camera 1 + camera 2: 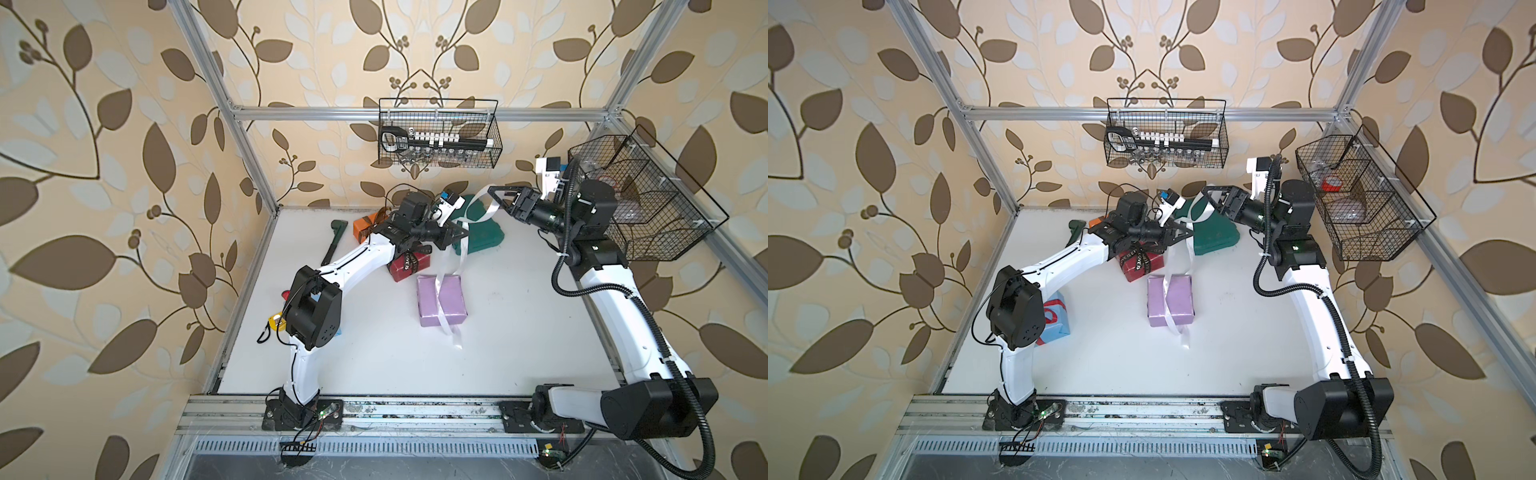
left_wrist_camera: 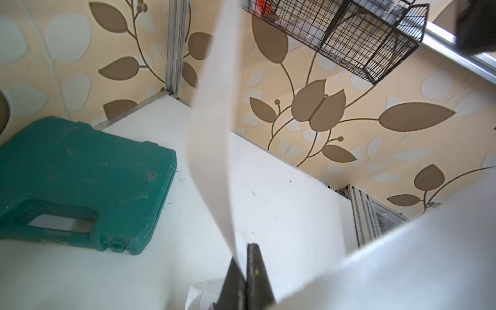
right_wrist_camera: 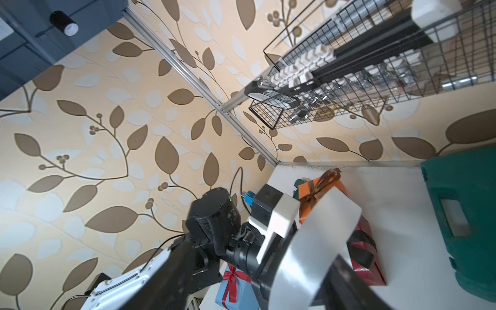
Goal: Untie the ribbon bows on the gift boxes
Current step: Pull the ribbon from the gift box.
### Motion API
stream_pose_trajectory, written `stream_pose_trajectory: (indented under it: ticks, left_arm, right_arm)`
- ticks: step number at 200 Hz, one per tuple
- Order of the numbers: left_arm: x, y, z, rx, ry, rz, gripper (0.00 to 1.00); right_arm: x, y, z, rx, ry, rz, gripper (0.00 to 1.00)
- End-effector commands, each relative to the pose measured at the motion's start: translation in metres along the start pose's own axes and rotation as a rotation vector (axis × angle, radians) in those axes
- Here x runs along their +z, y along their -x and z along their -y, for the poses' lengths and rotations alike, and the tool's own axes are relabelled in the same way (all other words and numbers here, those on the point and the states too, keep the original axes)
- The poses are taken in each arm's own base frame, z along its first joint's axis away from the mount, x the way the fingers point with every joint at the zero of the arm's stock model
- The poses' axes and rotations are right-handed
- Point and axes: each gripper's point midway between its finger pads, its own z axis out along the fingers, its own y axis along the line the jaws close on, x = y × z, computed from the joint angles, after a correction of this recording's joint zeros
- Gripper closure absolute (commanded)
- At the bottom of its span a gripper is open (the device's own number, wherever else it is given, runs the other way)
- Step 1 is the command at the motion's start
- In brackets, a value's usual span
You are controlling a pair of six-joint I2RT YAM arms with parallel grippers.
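The left gripper (image 2: 245, 251) is clamped on the white ribbon (image 2: 212, 120), held above the lilac box (image 1: 452, 301), seemingly so its bow is pulled open; the right gripper (image 1: 496, 195) is open and not holding it.

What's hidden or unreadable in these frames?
Blue box: both top views, mostly behind the left arm's elbow; red bow partly covered.
Orange box: top views, largely behind the left arm's wrist.
Black ribbon: lettering too small, partly under the left arm.
Lilac box: underside hidden, so whether the white ribbon still wraps beneath is unclear.
Side basket: top views, contents indistinct behind the mesh.
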Motion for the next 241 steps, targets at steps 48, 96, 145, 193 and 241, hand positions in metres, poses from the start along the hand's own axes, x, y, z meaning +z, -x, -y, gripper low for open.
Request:
stream_pose_trajectory:
  ticks: [48,96,145,193,241]
  left_arm:
    - [-0.076,0.064,-0.012,-0.128,0.206,0.012,1.00]
    - [-0.126,0.132,0.032,-0.164,0.130,0.160,1.00]
    - [-0.151,0.169,0.057,-0.114,0.116,0.248,1.00]
    - [-0.172,0.185,0.076,-0.113,0.069,0.300,1.00]
    - [-0.183,0.196,0.103,-0.132,-0.025,0.326,1.00]
  right_arm:
    - [-0.019,-0.065,0.086,0.034,-0.313,-0.092,0.00]
    - [-0.028,-0.096,0.120,0.036,-0.440,-0.125,0.01]
    - [-0.013,-0.103,0.087,-0.106,-0.364,-0.142,0.01]
    - [0.009,-0.123,0.034,-0.239,-0.151,-0.168,0.07]
    - [0.038,-0.141,-0.009,-0.451,-0.058,-0.172,0.04]
